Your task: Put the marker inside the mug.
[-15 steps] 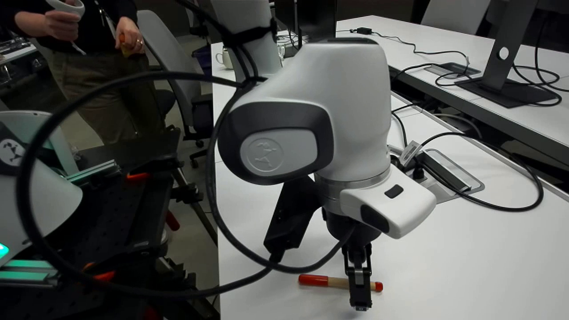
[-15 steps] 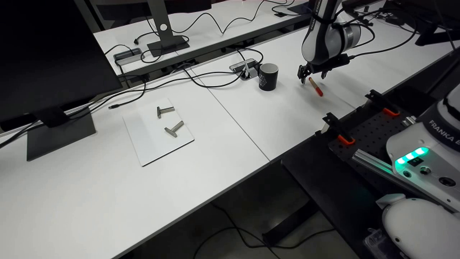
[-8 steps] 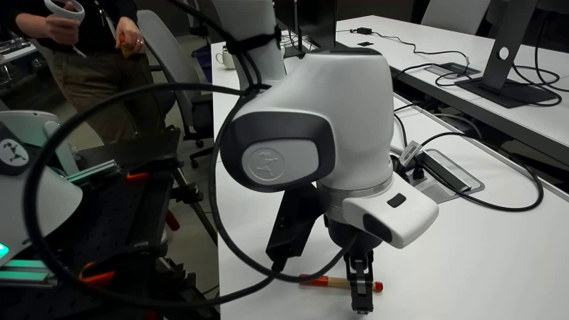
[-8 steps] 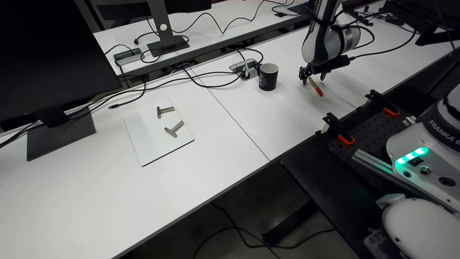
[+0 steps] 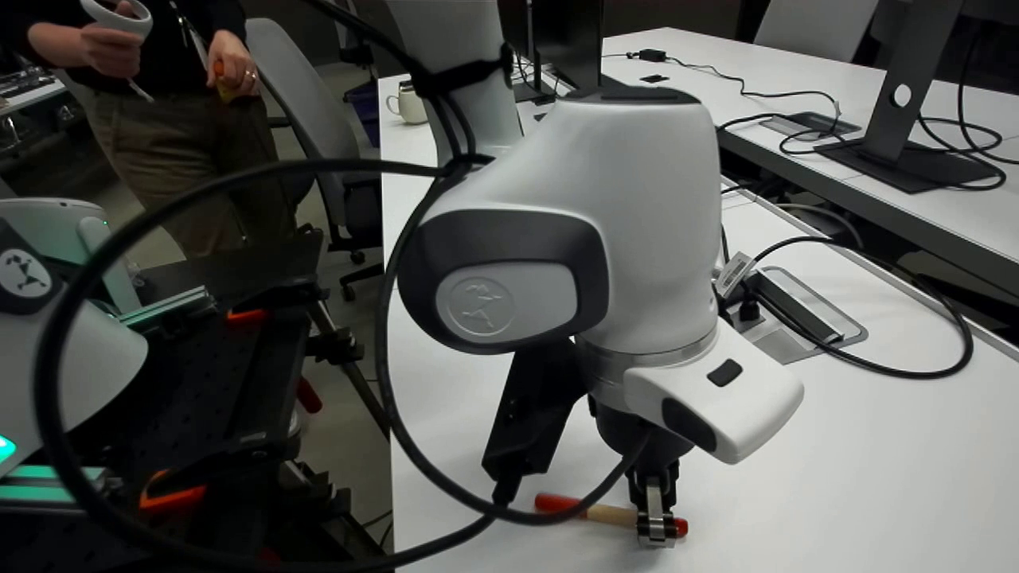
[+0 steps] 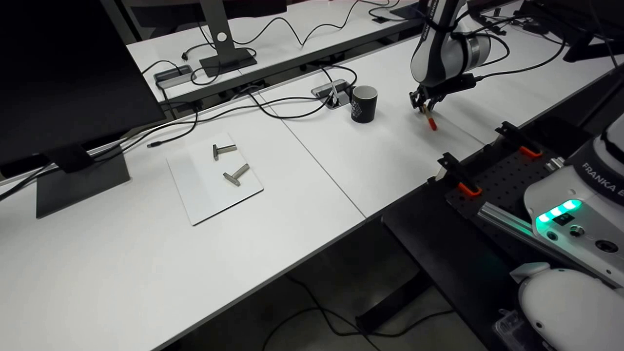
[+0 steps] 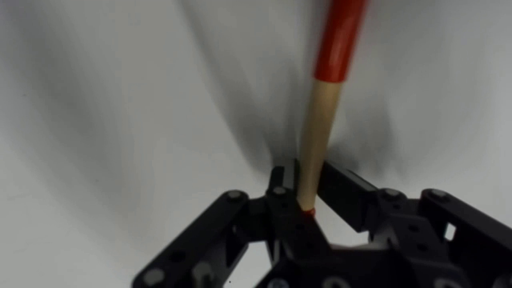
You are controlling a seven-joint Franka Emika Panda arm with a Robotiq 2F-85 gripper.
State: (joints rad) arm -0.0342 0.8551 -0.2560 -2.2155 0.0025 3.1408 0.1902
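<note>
The marker (image 7: 320, 120), red with a tan section, lies on the white table, its red end pointing away from my gripper in the wrist view. My gripper (image 7: 309, 176) is closing on the tan section near the far small red tip, with one finger on each side. In both exterior views the gripper (image 5: 657, 527) stands low at the table around that end of the marker (image 6: 432, 123). The black mug (image 6: 364, 105) with a white mark stands upright, a short way from the gripper, in an exterior view; its mouth faces up.
A table socket box (image 6: 336, 92) with black cables (image 6: 292, 116) sits behind the mug. Two T-shaped metal pieces (image 6: 237, 174) lie on a white board (image 6: 214, 195). Clamps (image 6: 463, 183) line the table's near edge. A person (image 5: 175, 119) stands beyond the table.
The fingers are closing from wide apart onto the marker's tan section. The gripper has come down a little, and the marker has shifted slightly. The mug has not moved.
</note>
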